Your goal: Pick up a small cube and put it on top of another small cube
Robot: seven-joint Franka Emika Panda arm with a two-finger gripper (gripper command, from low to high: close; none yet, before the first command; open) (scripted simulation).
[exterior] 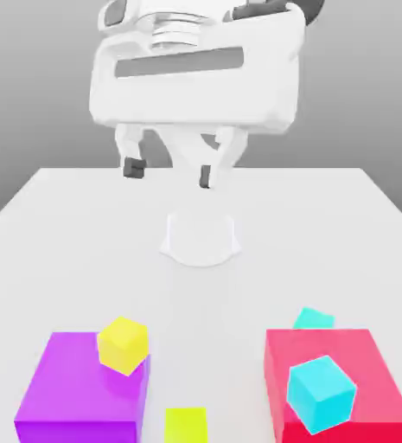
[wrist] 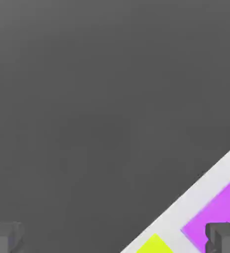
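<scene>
The small lime cube (exterior: 185, 426) lies on the white table (exterior: 66, 225) at the near edge, between the purple block (exterior: 81, 389) and the red block (exterior: 338, 394). In the hand view a corner of the lime cube (wrist: 154, 244) shows beside the purple block (wrist: 218, 207). A warmer yellow small cube (exterior: 122, 344) rests tilted on the purple block. One cyan small cube (exterior: 321, 394) sits on the red block, and another cyan cube (exterior: 313, 318) lies just behind it. My gripper (exterior: 169, 171) hangs high at the near edge of the table, open and holding nothing; its fingertips (wrist: 5, 237) stand wide apart.
The arm's round white base (exterior: 201, 238) stands at the middle of the table, behind the gripper. Bare table stretches between the base and the blocks. In the hand view the table's edge (wrist: 196, 192) runs diagonally against dark floor.
</scene>
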